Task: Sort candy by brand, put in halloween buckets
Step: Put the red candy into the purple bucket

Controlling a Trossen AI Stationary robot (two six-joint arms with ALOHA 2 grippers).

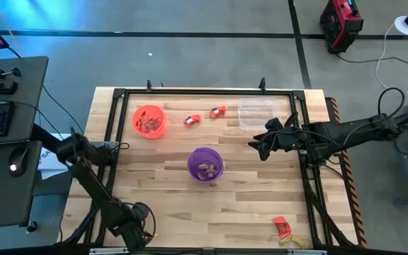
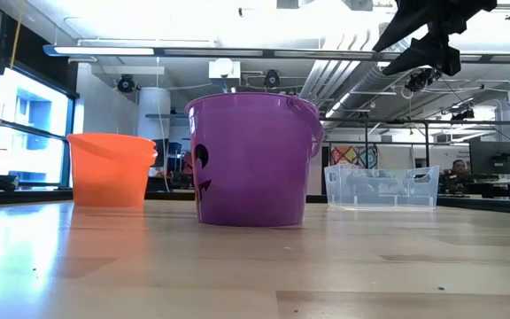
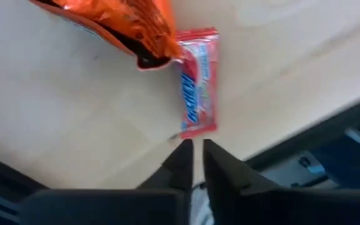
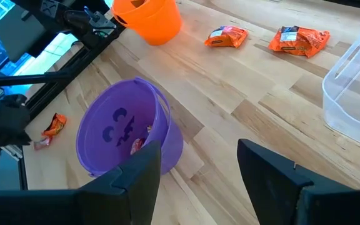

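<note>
The purple bucket (image 1: 205,164) (image 2: 253,159) (image 4: 127,134) stands upright mid-table with a few candies inside. The orange bucket (image 1: 149,122) (image 2: 112,170) stands toward the far left and holds orange-wrapped candy. Two orange-red candies (image 1: 192,120) (image 1: 218,111) lie between it and the clear tub. My left gripper (image 3: 195,150) is shut at the near-left edge, just short of a red candy bar (image 3: 199,84) that lies flat beside an orange wrapper (image 3: 124,25). My right gripper (image 1: 259,146) (image 4: 199,162) is open, high above the table, right of the purple bucket. My left gripper's shut fingertips (image 3: 185,150) stand right at one short end of the red bar (image 3: 197,128), pointing along it. The bar lies flat on the table. I cannot tell whether the tips touch it.
A clear rectangular tub (image 1: 255,113) (image 2: 382,186) sits at the far right. One red candy (image 1: 282,227) lies near the near-right corner beside a yellow scrap (image 1: 294,241). A black frame (image 1: 204,92) borders the tabletop.
</note>
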